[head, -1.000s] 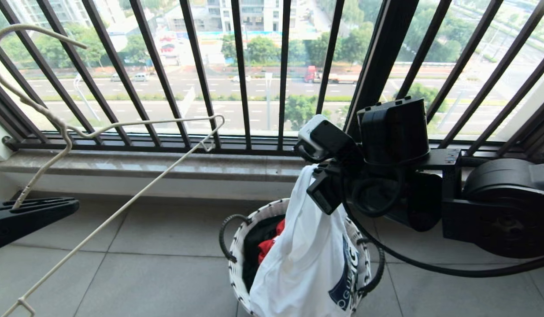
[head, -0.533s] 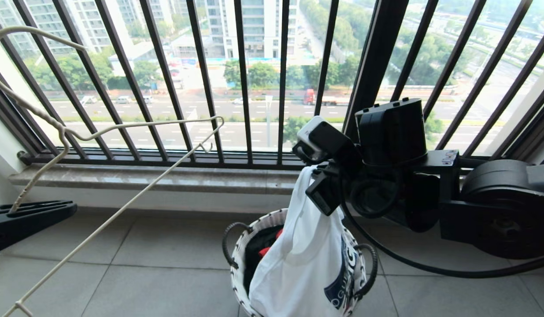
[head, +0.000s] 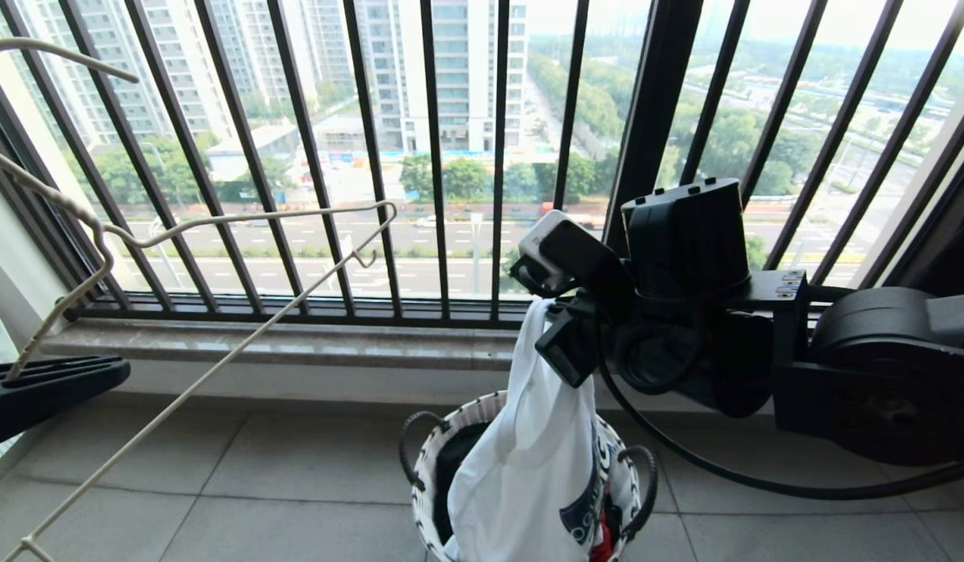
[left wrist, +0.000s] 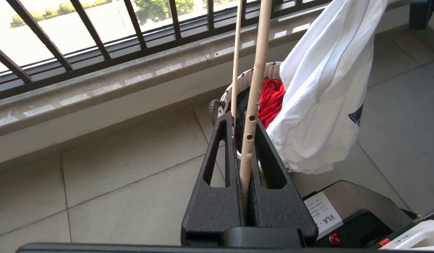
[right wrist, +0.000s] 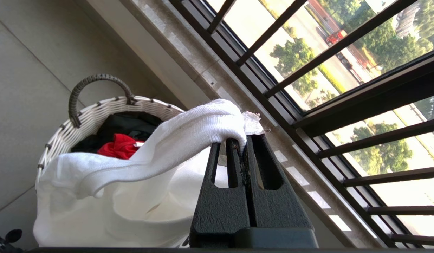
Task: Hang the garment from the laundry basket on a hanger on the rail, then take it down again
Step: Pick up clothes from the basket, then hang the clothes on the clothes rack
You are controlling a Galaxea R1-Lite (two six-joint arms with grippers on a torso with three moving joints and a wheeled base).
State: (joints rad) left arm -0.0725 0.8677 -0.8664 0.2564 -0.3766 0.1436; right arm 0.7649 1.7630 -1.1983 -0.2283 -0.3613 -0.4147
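Note:
The white garment hangs by its ribbed collar from my right gripper, which is shut on it above the laundry basket. The shirt's lower part, with its dark blue logo, still drapes into the basket. In the right wrist view the collar is pinched at the tips of the right gripper. My left gripper is at the far left, shut on the thin beige hanger, whose hook points up. The left wrist view shows the left gripper clamping the wire. The rail is out of view.
A black barred window railing and a stone sill run behind the basket. A red cloth and dark clothes lie inside the basket. Grey floor tiles spread out to the left. The robot's base sits close behind.
The whole head picture has slid downward, so the camera has risen. Both grippers keep their grips, and the shirt still hangs at the same height above the basket.

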